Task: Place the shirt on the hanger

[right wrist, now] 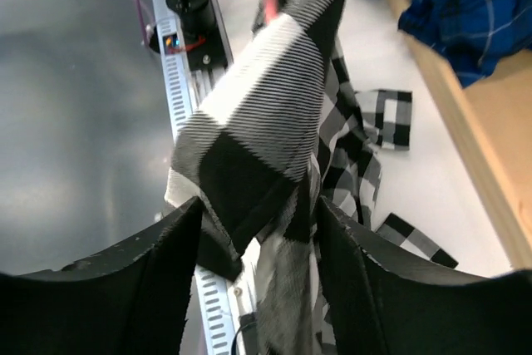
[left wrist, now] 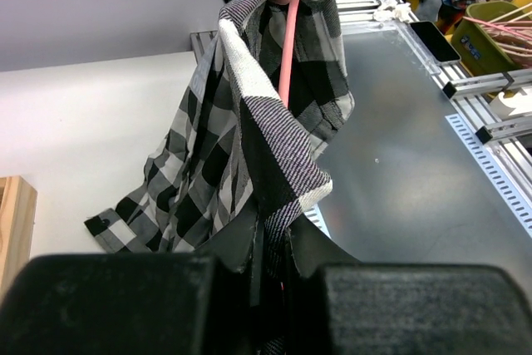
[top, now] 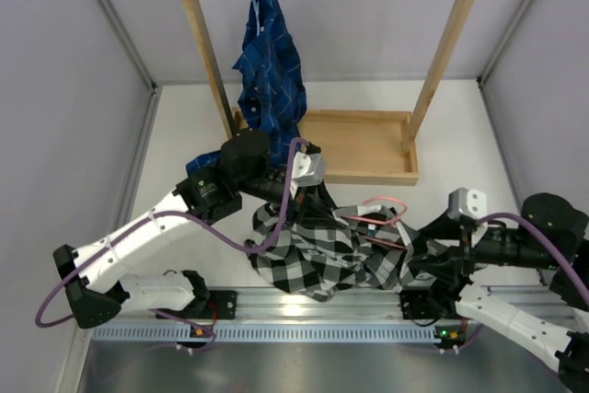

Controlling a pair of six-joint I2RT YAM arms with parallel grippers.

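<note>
Threading looks partly done: the thin pink wire hanger (top: pixel 382 213) runs inside the black-and-white buffalo-check fabric shirt (top: pixel 322 250), with a pink loop bare at the shirt's right side. The shirt isn't squared on the hanger yet; my guess is the right shoulder needs pulling over the wire. It's bunched and crumpled, sleeves trailing, at the near middle of the white desk (top: pixel 170 135) between both arms. The left gripper (left wrist: pixel 270 247) is pressed together, pinching a shirt fold beside the wire. The right gripper (right wrist: pixel 258 205) has jaws spread with cloth draped between them, apparently unclamped.
</note>
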